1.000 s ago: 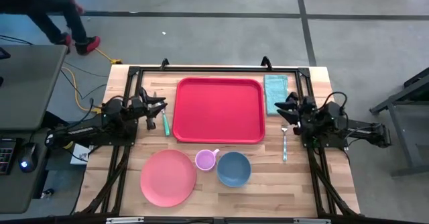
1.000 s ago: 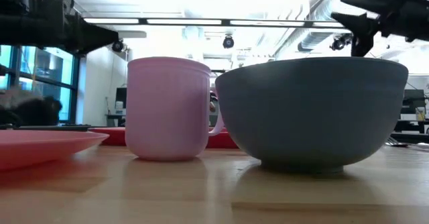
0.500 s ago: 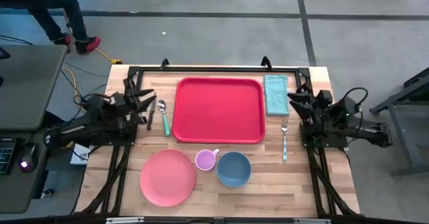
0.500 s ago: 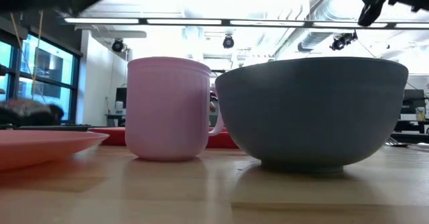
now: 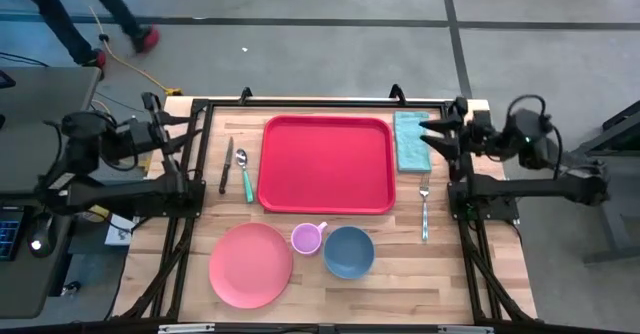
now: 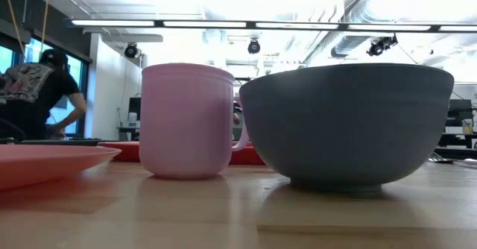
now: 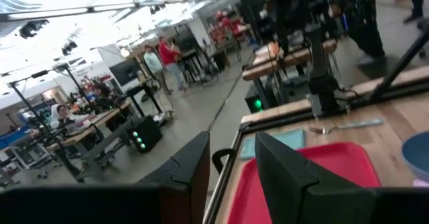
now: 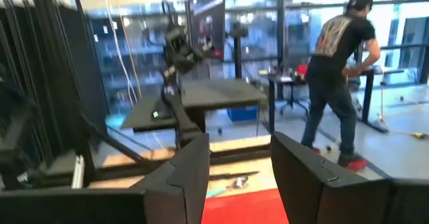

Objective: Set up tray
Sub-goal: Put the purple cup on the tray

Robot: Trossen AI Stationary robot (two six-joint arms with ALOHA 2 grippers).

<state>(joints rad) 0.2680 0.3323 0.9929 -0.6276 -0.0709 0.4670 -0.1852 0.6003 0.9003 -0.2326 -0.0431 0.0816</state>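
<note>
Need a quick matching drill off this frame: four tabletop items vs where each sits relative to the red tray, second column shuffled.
Items:
1. teal cloth
2. fork
3. spoon
4. blue bowl

Places, relative to the tray, high view:
A. below it in the picture, beside the pink cup
B. by its left edge, beside the knife
C. by its top right corner
D. past its right edge, below the cloth

Pairs: 1-C, 2-D, 3-B, 4-A
</note>
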